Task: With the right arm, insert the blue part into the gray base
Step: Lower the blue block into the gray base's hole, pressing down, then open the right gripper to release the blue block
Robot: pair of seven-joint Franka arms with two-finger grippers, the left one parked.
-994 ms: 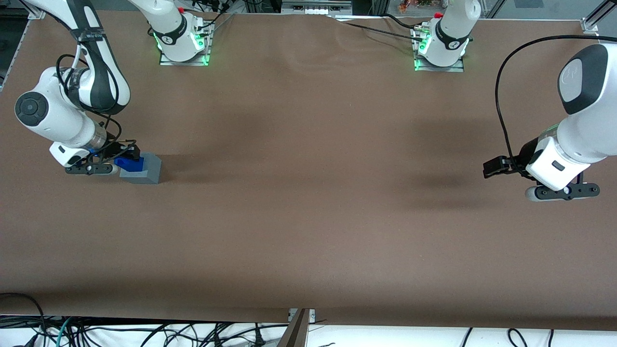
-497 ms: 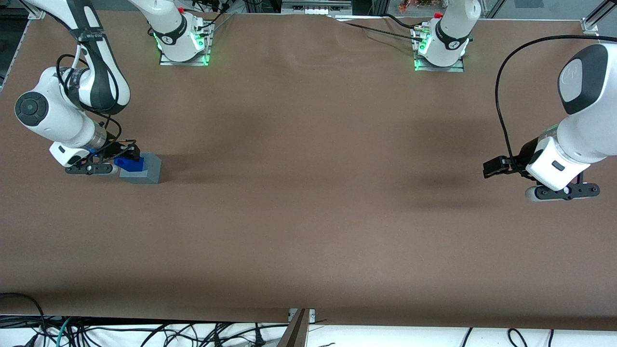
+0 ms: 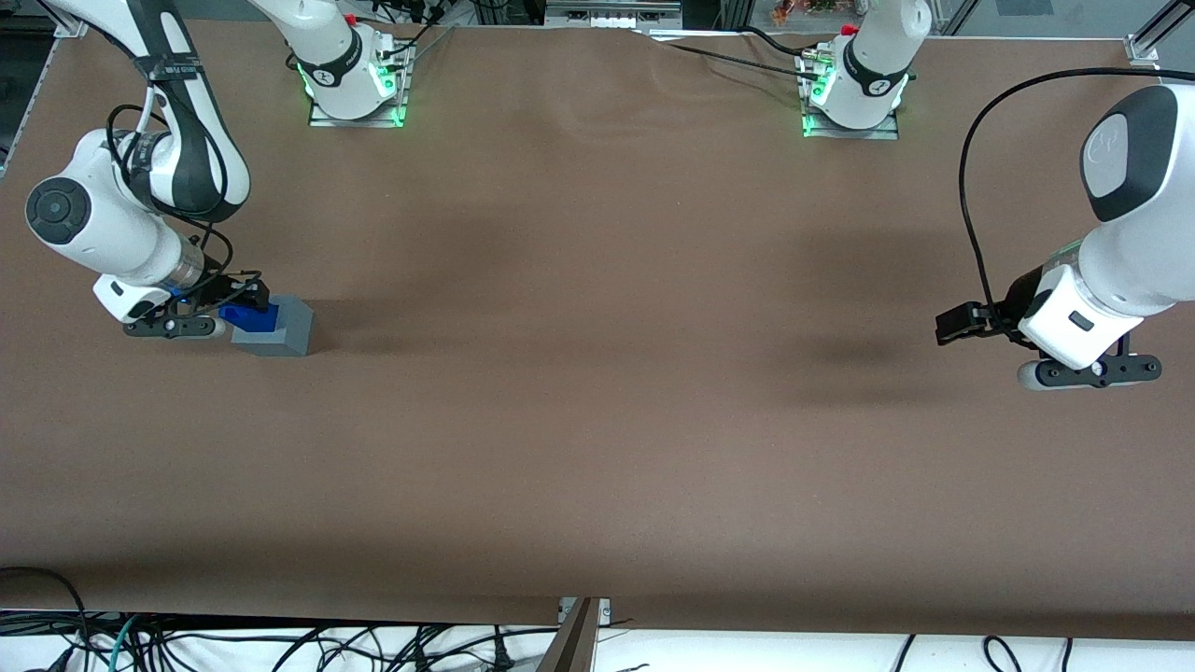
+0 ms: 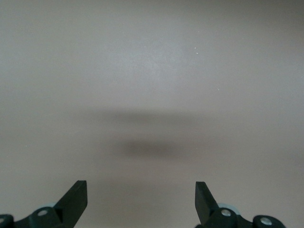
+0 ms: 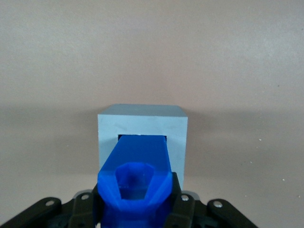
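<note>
Holding the blue part (image 3: 250, 318) shut between its fingers, your claw (image 3: 233, 306) sits at the working arm's end of the surface (image 3: 597, 373), right against the gray base (image 3: 280, 329). In the wrist view the part's (image 5: 137, 171) leading end is already inside the base's (image 5: 142, 128) socket. Judging by that, insertion is done; only letting go remains.

Pincer (image 3: 245, 305) (gripping) hems gray base (image 3: 280, 329).
</note>
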